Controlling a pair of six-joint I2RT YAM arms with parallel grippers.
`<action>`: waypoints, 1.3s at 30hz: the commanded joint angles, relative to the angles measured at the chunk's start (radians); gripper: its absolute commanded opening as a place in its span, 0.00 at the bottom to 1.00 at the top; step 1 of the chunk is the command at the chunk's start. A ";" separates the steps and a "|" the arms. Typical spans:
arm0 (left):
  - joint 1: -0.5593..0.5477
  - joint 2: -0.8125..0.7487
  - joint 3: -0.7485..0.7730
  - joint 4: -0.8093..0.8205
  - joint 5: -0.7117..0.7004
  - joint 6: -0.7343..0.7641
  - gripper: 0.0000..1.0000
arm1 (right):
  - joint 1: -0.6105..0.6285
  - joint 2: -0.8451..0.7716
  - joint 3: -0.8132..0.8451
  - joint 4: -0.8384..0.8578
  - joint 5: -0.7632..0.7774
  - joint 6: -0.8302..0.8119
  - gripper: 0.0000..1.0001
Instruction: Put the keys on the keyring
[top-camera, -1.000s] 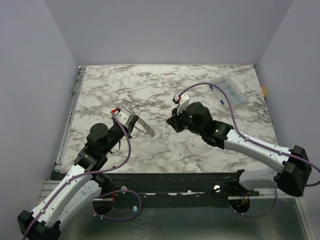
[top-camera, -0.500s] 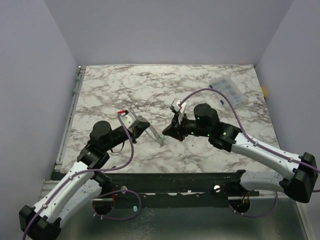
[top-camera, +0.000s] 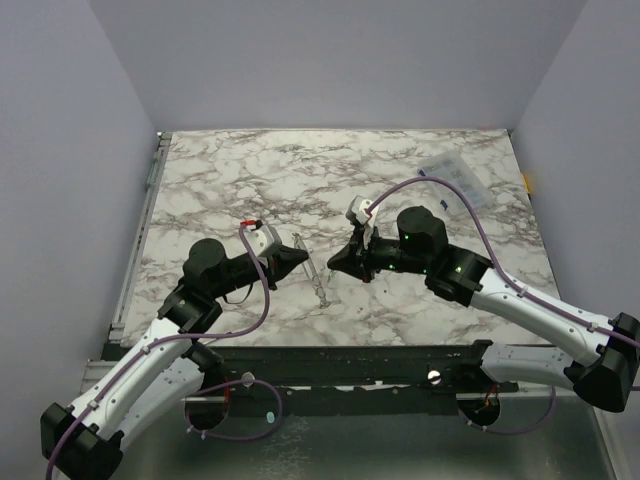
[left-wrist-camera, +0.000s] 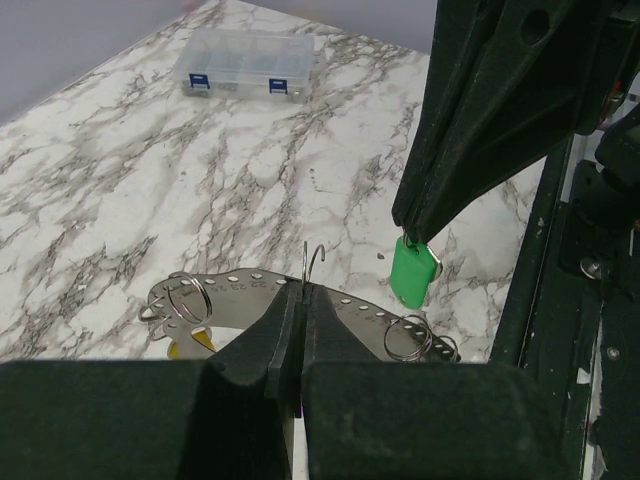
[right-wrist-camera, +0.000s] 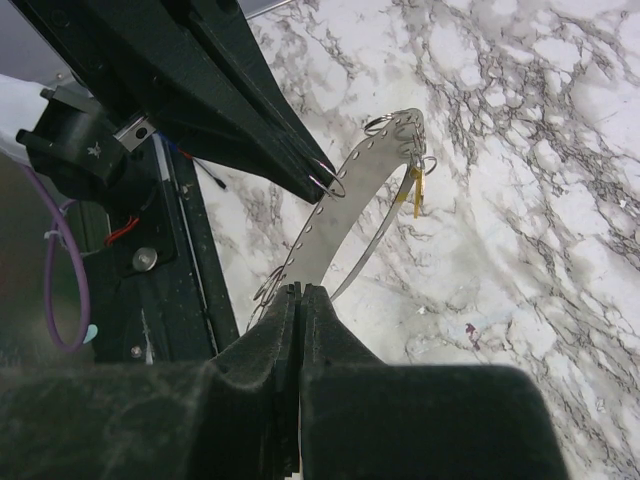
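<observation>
Looking down on a marble-patterned bench (top-camera: 220, 170) closed in by plain grey walls (top-camera: 330, 60). Logging the left gripper (left-wrist-camera: 302, 295) pinched tight on a thin upstanding wire loop of the keyring (left-wrist-camera: 240, 285), a curved perforated metal strip carrying small split rings, raised near mid-bench between the two arms. Not managing to tell whether the strip's lower end is touching the bench. Noting the right gripper (left-wrist-camera: 412, 232) clamped on the green key (left-wrist-camera: 412, 276), hanging below its fingertips, just beside that wire loop but apart from it. Spotting the yellow key (right-wrist-camera: 415, 190) dangling at the strip's far end in the right wrist view, and peeking from under the strip in the left wrist view. Marking a clear plastic box (top-camera: 455, 180) lying well apart, toward the bench's far right corner.
</observation>
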 joint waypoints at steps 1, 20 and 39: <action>0.003 0.000 0.020 0.057 0.039 -0.011 0.00 | 0.000 -0.008 0.026 0.031 0.013 -0.015 0.01; -0.001 0.031 0.026 0.071 0.078 -0.064 0.00 | 0.001 0.036 0.032 0.119 -0.074 -0.052 0.01; -0.007 0.029 0.024 0.073 0.085 -0.063 0.00 | 0.003 0.077 0.039 0.232 -0.071 -0.028 0.01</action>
